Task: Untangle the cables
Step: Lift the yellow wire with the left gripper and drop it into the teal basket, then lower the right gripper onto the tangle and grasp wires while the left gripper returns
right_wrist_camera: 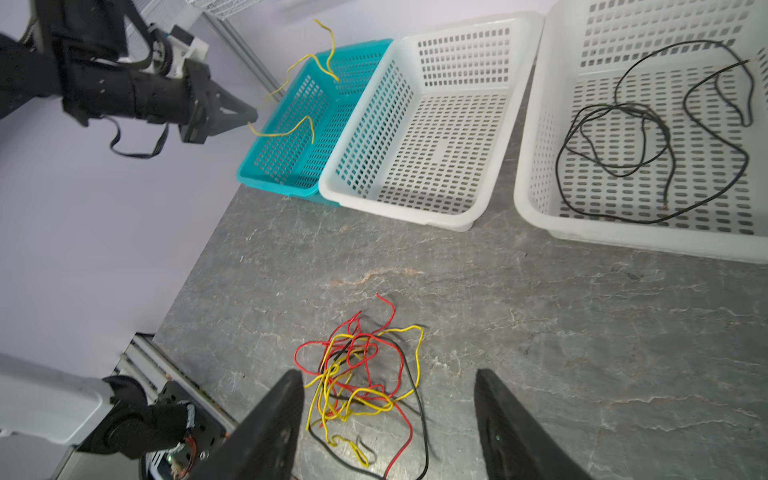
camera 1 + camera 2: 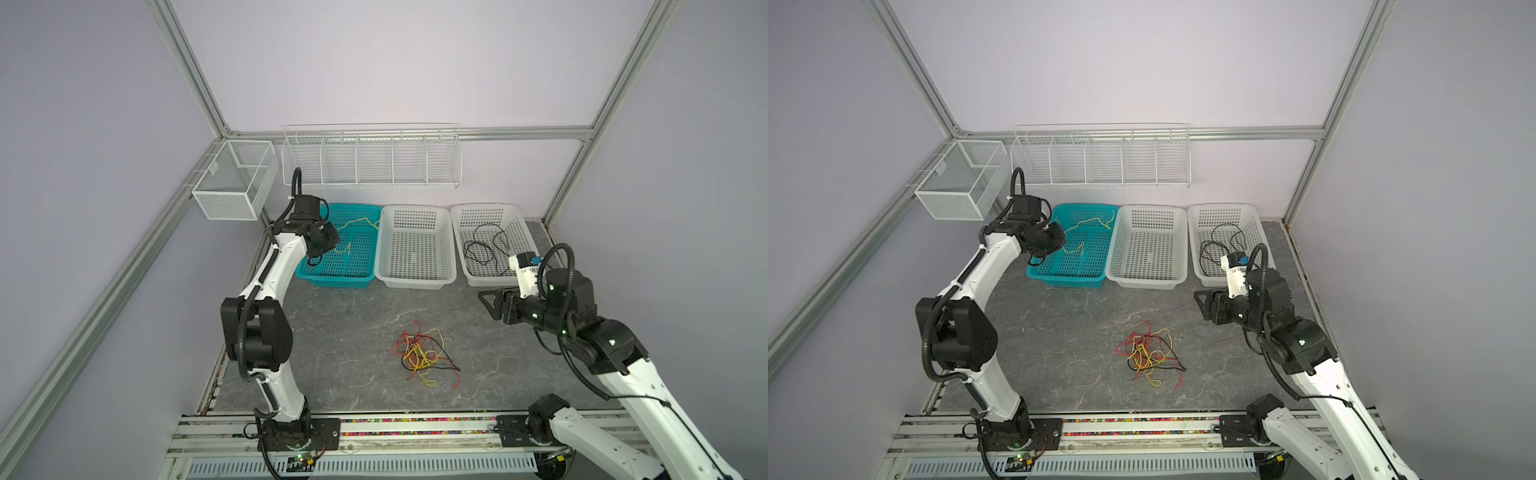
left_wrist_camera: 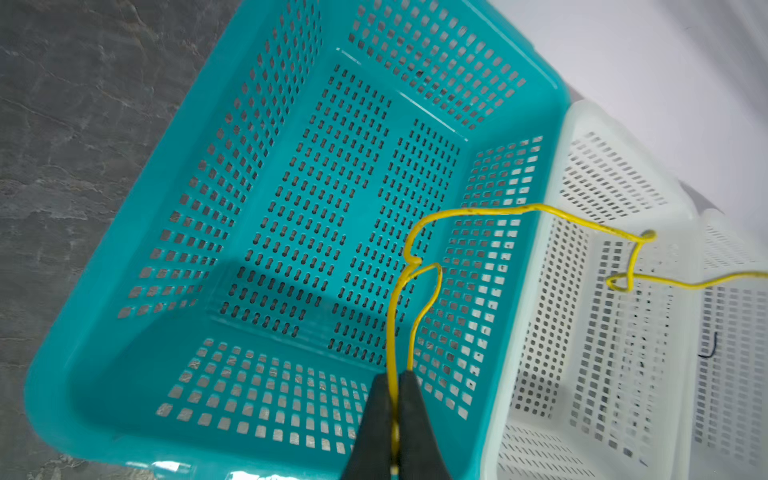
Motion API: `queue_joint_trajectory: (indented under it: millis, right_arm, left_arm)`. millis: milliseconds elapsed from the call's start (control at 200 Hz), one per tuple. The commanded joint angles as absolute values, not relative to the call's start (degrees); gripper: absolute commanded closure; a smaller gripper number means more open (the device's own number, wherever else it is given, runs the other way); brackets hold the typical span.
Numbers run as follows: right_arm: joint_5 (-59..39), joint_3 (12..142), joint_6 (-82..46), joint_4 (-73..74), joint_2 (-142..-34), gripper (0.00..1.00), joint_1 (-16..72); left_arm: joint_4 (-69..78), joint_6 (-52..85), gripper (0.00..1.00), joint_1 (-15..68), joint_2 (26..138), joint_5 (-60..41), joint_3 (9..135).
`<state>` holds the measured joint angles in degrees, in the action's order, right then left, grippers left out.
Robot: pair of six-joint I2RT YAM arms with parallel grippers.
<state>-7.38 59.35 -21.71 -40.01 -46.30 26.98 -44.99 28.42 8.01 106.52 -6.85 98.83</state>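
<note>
The left gripper [image 3: 397, 378] is pinched tight on a kinked, string-thin yellow wire [image 3: 469, 211] above the glossy teal perforated basket [image 3: 124, 357]; the wire's far end runs out of the wrist view. Touching that basket is an empty white slotted basket [image 1: 465, 28], and beyond it another [image 1: 623, 241] holds a looped black wire [image 1: 559, 166]. The tangled red, yellow and black cables [image 1: 357, 374] lie on the grey stone-veined table [image 1: 582, 311], well apart from the teal basket. The right gripper [image 1: 386, 374] stands wide above them, holding nothing. Print on its white camera mount [image 2: 525, 272] is unreadable.
</note>
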Motion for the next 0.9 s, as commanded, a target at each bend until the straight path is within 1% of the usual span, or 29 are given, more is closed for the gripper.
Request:
queue_joint_trajectory:
  millis: [0,85,200,305,365,430,530,620,750,820,895]
  right_arm:
    - [-7.19,56.38,-23.65,-43.13,-42.63,0.32,29.61]
    - [-7.36,53.50,-25.19,-44.21,-39.81,0.32,31.32]
    - [-8.40,47.86,-27.30,-44.04,-36.01,0.32,33.83]
    - [-8.17,43.99,-30.09,-44.03,-33.97,0.32,35.98]
    - [-7.89,42.74,-31.42,-43.72,-33.79,0.32,37.34]
    - [-6.80,42.10,-32.49,-43.21,-34.45,0.32,39.52]
    - [-3.63,41.86,-32.34,-41.78,-37.19,0.32,43.44]
    - [-0.89,42.43,-30.99,-39.55,-41.85,0.32,48.15]
    - [7.51,43.87,-27.48,-38.50,-49.67,0.32,56.69]
    - [9.90,44.87,-25.13,-37.77,-54.41,0.32,60.02]
    - [13.18,46.20,-23.60,-37.02,-58.97,0.32,62.14]
  left_arm:
    - [-48.70,28.63,0.85,7.82,109.21,-3.20,101.59]
    - [-47.80,28.61,0.66,7.82,108.74,-3.09,99.51]
    - [-45.95,29.03,0.45,7.82,103.95,-2.31,94.66]
    - [-46.66,29.97,0.32,7.72,97.82,-1.23,91.27]
    - [-46.12,30.58,0.27,7.65,93.95,-2.03,88.60]
    - [-44.59,29.29,0.23,7.72,90.18,-4.03,85.65]
    - [-46.44,28.73,0.19,7.71,84.72,-3.87,82.62]
    - [-43.15,31.24,0.12,7.73,77.88,-7.34,76.54]
    - [-41.57,31.45,0.09,7.87,70.65,-10.15,69.14]
    - [-42.64,30.02,0.08,7.82,67.91,-10.78,66.05]
    - [-42.15,28.92,0.03,7.91,65.31,-11.40,61.88]
